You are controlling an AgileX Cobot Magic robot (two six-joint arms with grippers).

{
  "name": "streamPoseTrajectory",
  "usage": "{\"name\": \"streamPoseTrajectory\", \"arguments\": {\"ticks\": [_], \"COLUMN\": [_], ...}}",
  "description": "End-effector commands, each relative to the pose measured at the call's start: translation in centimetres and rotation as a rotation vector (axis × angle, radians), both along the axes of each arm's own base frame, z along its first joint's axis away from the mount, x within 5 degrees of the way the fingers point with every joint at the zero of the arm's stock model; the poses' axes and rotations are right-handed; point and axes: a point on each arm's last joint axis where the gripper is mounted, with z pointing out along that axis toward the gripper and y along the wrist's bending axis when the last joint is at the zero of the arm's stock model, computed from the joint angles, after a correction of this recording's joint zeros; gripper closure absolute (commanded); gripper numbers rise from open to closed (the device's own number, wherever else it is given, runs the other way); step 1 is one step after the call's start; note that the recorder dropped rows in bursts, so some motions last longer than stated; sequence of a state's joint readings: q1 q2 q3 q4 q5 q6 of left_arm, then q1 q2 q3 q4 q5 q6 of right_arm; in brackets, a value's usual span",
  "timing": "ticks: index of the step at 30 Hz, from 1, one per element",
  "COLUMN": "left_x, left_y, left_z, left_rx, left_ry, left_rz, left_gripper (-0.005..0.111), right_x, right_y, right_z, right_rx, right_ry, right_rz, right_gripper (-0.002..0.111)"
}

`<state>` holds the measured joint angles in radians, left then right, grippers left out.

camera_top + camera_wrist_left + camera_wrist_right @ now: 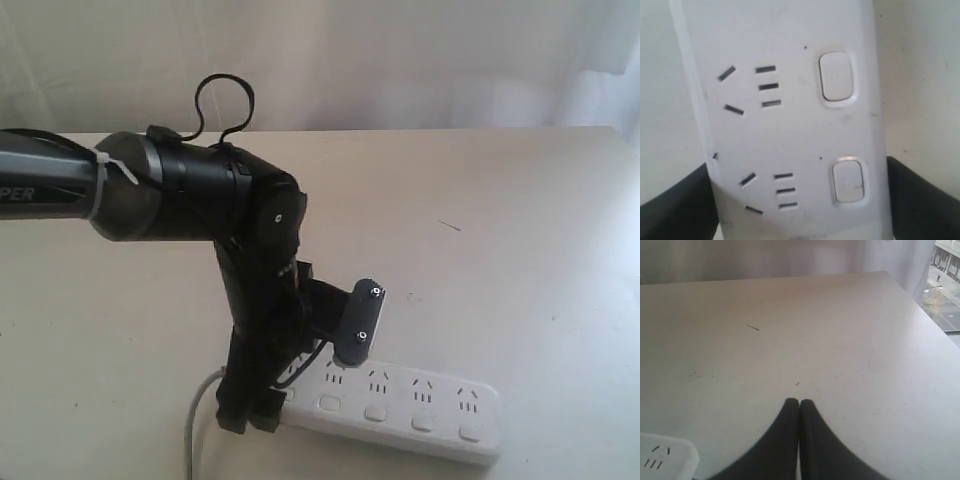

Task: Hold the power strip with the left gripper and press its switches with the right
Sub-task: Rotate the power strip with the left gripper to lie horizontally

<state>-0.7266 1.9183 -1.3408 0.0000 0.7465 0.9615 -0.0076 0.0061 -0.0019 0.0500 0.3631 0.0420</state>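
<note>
Your table (520,220) carries 1 power strip (400,410), low in the exterior view. The left gripper (255,415) clamps its end by the grey cord (195,420), hiding that part; 4 switches (375,412) show. The right gripper (799,405), pinched together and empty, hovers near 1 strip corner.

Upper-floor room, pale table (840,340), white curtain (400,60), street (947,305) visible below.

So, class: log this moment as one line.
left gripper: shut on strip | right gripper: shut, over table | switches: untouched

The power strip (790,130) is smooth white plastic; the table (840,340) looks matt and pale.
</note>
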Motion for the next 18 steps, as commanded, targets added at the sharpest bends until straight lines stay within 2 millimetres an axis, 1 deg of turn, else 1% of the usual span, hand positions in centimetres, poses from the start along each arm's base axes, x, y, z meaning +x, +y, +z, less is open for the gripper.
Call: {"name": "streamPoseTrajectory", "arguments": {"ticks": [1, 7, 10, 14, 18], "left_x": [-0.3, -0.9, -1.2, -2.1, -2.7], "left_y": [1.8, 4.3, 5.4, 6.5, 6.8], "left_z": [0.6, 2.0, 2.2, 1.4, 0.0], "left_rx": [-0.054, -0.175, -0.219, -0.253, -0.320], "left_ry": [0.017, -0.055, -0.093, -0.076, -0.058], "left_rz": [0.050, 0.113, 0.159, 0.195, 0.312], "left_gripper": [0.107, 0.107, 0.107, 0.107, 0.107], "right_x": [0.0, 0.0, 0.0, 0.0, 0.0], "right_y": [0.0, 0.0, 0.0, 0.0, 0.0], "right_z": [0.1, 0.1, 0.1, 0.1, 0.1], "right_rx": [-0.002, -0.002, -0.002, -0.002, -0.002], "right_ry": [-0.016, -0.016, -0.016, -0.016, -0.016], "right_rz": [0.001, 0.001, 0.001, 0.001, 0.001], "right_gripper": [0.108, 0.108, 0.108, 0.108, 0.108]}}
